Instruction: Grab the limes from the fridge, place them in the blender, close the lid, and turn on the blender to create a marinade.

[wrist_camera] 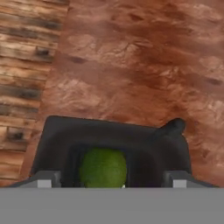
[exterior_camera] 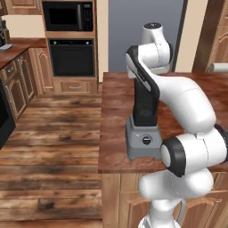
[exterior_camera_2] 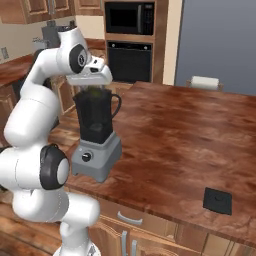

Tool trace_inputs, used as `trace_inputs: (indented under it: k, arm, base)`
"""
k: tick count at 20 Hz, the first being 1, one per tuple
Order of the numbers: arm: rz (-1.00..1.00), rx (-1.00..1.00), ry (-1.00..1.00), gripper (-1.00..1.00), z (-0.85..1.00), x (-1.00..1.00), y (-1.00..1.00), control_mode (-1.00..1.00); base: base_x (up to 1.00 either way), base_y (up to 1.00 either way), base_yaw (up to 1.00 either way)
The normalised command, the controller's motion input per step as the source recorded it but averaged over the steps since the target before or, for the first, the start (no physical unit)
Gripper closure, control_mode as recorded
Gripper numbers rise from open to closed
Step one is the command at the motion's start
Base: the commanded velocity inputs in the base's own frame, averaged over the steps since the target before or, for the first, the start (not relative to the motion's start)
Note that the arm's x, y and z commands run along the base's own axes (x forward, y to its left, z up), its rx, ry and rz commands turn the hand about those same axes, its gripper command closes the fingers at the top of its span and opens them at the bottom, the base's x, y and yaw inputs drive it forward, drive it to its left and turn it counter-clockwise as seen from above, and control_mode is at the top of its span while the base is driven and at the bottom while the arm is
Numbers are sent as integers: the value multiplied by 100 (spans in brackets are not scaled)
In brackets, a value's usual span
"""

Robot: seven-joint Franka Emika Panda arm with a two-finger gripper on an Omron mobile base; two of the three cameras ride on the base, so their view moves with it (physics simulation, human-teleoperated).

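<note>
Lime [wrist_camera: 103,168] sits inside the blender [exterior_camera_2: 96,132] jar on the counter [exterior_camera_2: 175,145], the hand [wrist_camera: 111,179] hovering directly above, fingers spread wide.

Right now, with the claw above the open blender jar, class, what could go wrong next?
1. The lime sits inside the jar, below the spread claw tips; if they move down off-centre, they may clip the jar rim.
2. The blender stands near the counter edge; a knock by the arm could shift it.
3. The lid lies far off, so the jar is uncovered.
</note>
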Motion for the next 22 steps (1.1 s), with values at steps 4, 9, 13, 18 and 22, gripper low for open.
trace_inputs:
  k: [4, 9, 13, 18, 22]
  arm:
    - [-8, 0, 0, -100, 35, -80, 20, -100]
    - [-4, 2, -1, -100, 1, -100, -2, -100]
    - [0, 19, -20, -100, -36, -100, -41, -100]
    - [0, 24, -46, -100, -35, -91, -26, -100]
    - [0, 0, -7, -100, -2, -6, 0, -100]
  base:
    - [0, 0, 0]
    - [0, 0, 0]
    - [0, 0, 0]
    - [0, 0, 0]
    - [0, 0, 0]
